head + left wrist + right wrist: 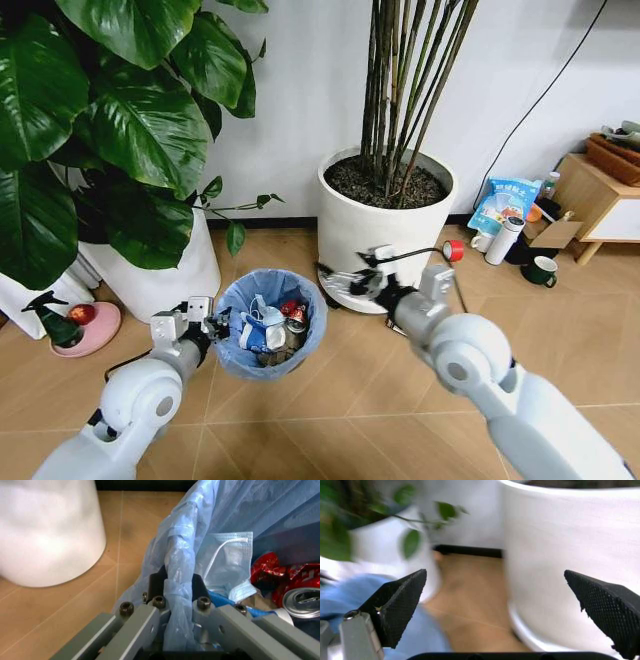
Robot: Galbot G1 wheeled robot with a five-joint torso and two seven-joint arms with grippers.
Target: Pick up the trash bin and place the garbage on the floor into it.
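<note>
Left tool (213, 322) clamped on the trash bin (270, 322) rim at its 9 o'clock, pinching the blue liner. Right tool (352, 283) spread wide, empty, at the bin's 2 o'clock beside a white plant pot (385, 225). Garbage (272, 325) inside bin, on the floor (330, 400).

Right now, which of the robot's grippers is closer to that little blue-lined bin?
Left. The left gripper is clamped on the trash bin's rim; the right gripper hangs open just beside it, near the white pot.
</note>
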